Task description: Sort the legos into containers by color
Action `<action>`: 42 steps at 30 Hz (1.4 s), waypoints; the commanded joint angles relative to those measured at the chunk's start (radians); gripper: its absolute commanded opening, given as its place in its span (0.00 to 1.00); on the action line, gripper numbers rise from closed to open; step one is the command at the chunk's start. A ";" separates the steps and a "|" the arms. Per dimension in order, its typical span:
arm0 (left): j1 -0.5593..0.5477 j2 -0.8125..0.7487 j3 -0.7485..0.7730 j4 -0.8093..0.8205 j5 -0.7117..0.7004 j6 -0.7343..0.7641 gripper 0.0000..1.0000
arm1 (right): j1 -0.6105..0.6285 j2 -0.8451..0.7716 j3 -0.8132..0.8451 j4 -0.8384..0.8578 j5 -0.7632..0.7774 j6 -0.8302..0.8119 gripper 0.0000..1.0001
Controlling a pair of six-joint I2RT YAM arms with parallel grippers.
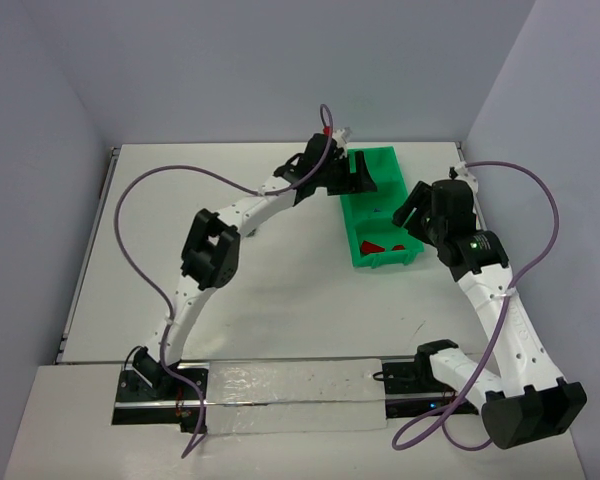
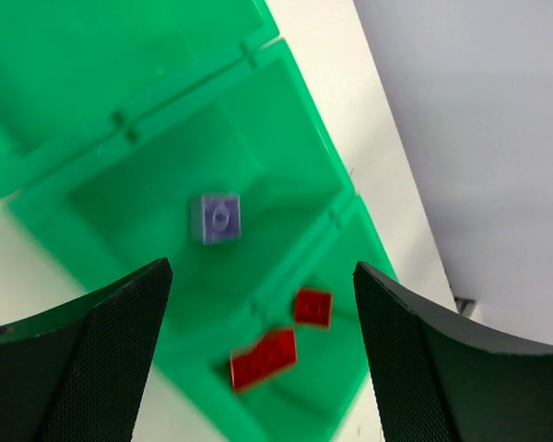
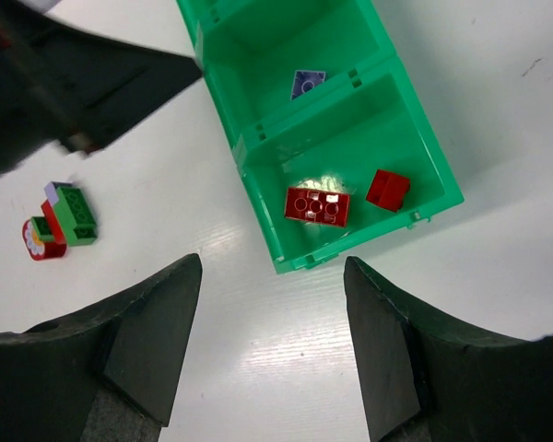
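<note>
The green tray (image 1: 348, 225) lies at the back right of the table. My left gripper (image 2: 258, 276) hangs open over the green tray (image 2: 286, 138), nothing between its fingers. Below it a purple lego (image 2: 216, 218) lies in one compartment, and two red legos (image 2: 264, 357) (image 2: 313, 307) lie in the end one. My right gripper (image 3: 272, 276) stands open at the tray's right edge, beside its near half (image 3: 261, 212). The right wrist view shows the same purple lego (image 3: 307, 83) and red legos (image 3: 317, 205). A clump of green, red and purple legos (image 3: 63, 219) sits on the table left of the tray.
The left gripper (image 1: 363, 172) and its arm reach over the tray's far half, a dark blur (image 3: 74, 83) in the right wrist view. The right gripper (image 1: 410, 218) is beside the tray's right wall. Grey walls close in the table's back and sides.
</note>
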 commanded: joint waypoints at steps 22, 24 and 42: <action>0.365 -0.772 -0.875 -0.358 -0.573 -0.099 0.78 | 0.228 0.159 0.040 0.060 -0.064 -0.080 0.71; 0.381 -0.760 -0.879 -0.404 -0.609 -0.191 0.78 | 0.239 0.170 0.051 0.060 -0.064 -0.081 0.71; 0.543 -0.603 -0.826 -0.486 -0.374 -0.831 0.99 | 0.258 0.157 0.042 0.048 -0.075 -0.100 0.71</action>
